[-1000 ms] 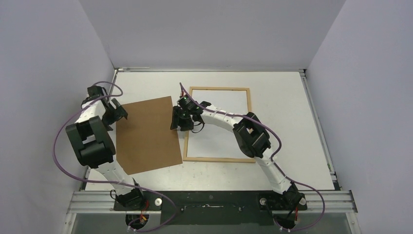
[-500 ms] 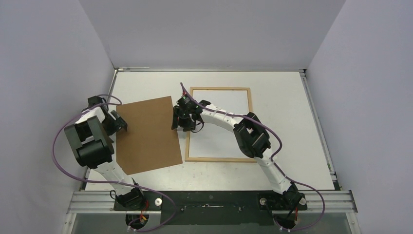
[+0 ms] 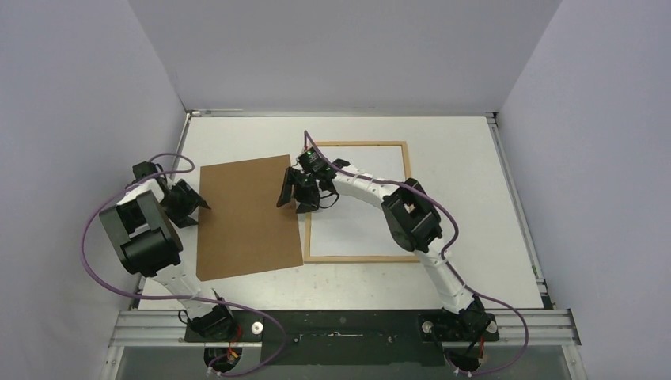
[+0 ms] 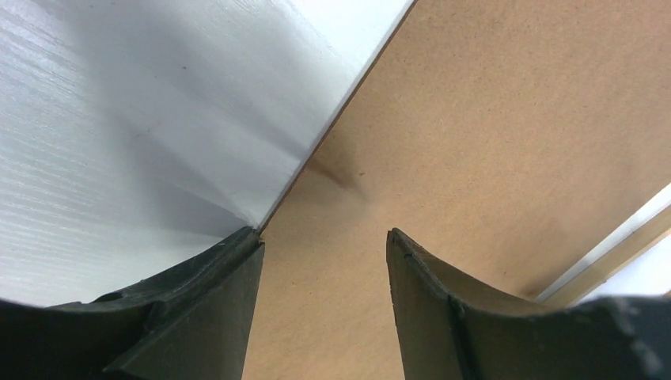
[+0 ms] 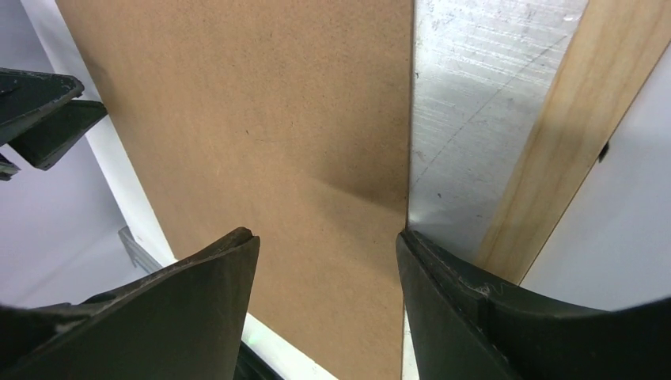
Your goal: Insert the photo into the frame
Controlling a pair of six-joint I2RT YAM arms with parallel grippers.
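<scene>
The light-wood frame (image 3: 358,145) lies flat right of centre with a white sheet (image 3: 360,218) inside it. No cat print shows, so I cannot tell whether this sheet is the photo. A brown backing board (image 3: 249,218) lies left of the frame, and a strip of table separates its right edge from the frame's left rail (image 5: 578,119). My left gripper (image 3: 195,207) is open at the board's left edge, one finger over the board (image 4: 490,119). My right gripper (image 3: 290,191) is open at the board's right edge (image 5: 261,103), one fingertip (image 5: 411,241) on that edge.
Grey walls close in the table (image 3: 237,134) on the left, back and right. A metal rail (image 3: 348,324) with both arm bases runs along the near edge. Purple cables (image 3: 91,237) loop beside each arm.
The brown board has slid to the right, closer to the frame's left rail. My left gripper moved nearer and its jaws narrowed. My right gripper turned slightly and its jaws widened.
</scene>
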